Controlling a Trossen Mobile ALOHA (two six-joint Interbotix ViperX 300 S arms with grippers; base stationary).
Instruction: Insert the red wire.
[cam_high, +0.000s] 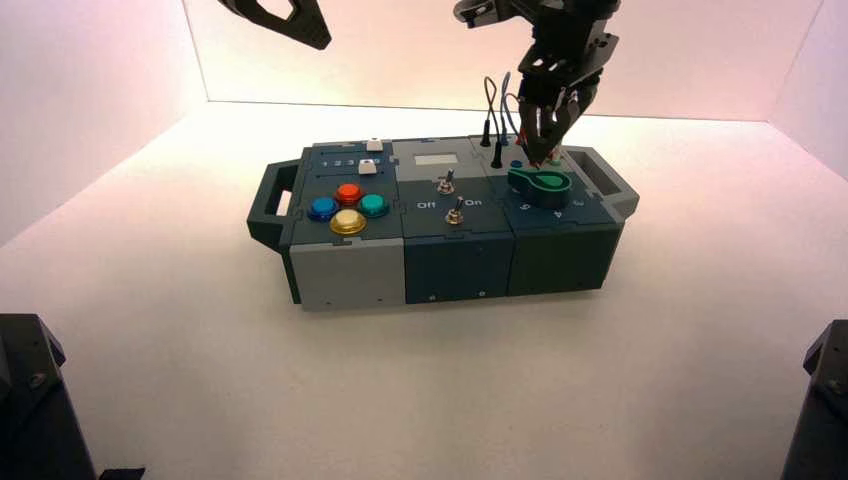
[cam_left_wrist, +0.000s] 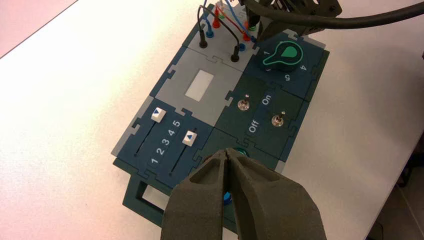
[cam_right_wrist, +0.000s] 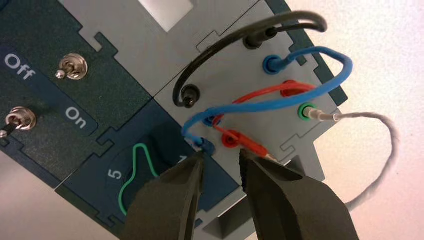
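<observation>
Red wire on socket panel, below open right gripper. Closed left gripper high at left. Lettering — “Off”, “On” between switches; “1 2 3 4 5” between sliders.

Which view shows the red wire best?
Right wrist: the red wire loops large, partly under the blue wire, one red plug tilted. Left wrist: smaller, most of its run visible. High: mostly hidden behind the right gripper, over the box's right section.
</observation>
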